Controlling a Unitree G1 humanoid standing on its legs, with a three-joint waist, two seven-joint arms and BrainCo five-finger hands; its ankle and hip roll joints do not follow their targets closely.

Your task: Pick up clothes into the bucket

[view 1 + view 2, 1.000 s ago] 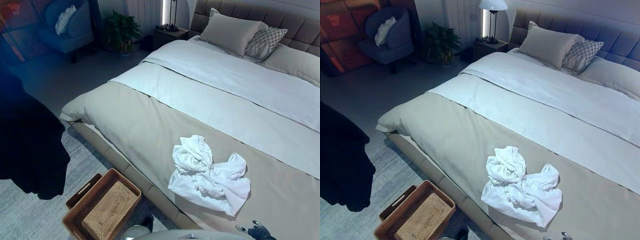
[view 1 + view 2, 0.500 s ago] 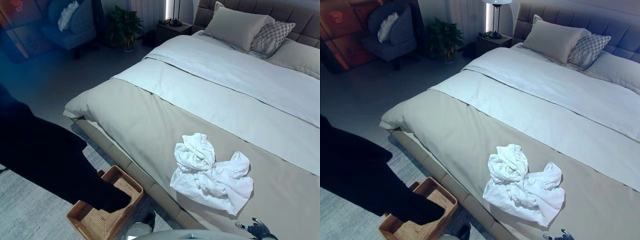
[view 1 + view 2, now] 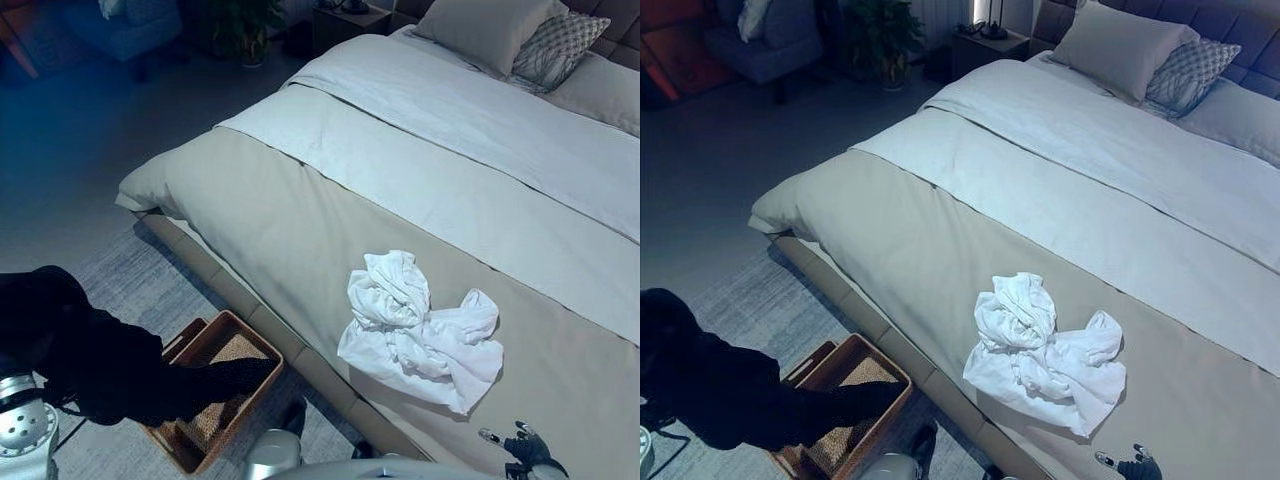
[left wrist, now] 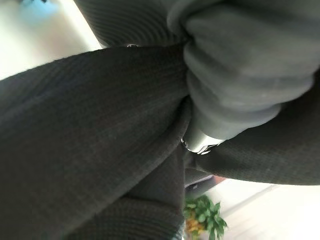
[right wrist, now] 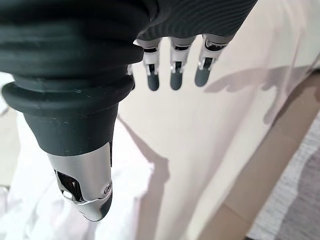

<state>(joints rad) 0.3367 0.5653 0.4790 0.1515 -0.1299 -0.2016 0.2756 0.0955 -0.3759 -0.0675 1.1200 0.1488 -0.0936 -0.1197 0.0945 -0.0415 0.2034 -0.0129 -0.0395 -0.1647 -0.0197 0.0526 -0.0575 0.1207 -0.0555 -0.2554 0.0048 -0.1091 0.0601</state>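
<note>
A black garment (image 3: 110,365) hung bunched from the left robot hand (image 4: 235,95), whose fingers were wrapped in the dark cloth, so that their grip could not be told; the garment's lower end lay over the near rim of the woven basket (image 3: 215,395) and reached into it. Half a second earlier the same cloth had draped in a long diagonal with its tip just at the basket; a second earlier it had hung well clear to the basket's left. The basket stood on the grey rug (image 3: 130,285) just beside the bed (image 3: 300,215). A crumpled white garment (image 3: 420,335) lay on the beige cover, unchanged in place. The right robot hand (image 5: 172,65) hovered over the bed near that garment, fingers straight and holding nothing.
</note>
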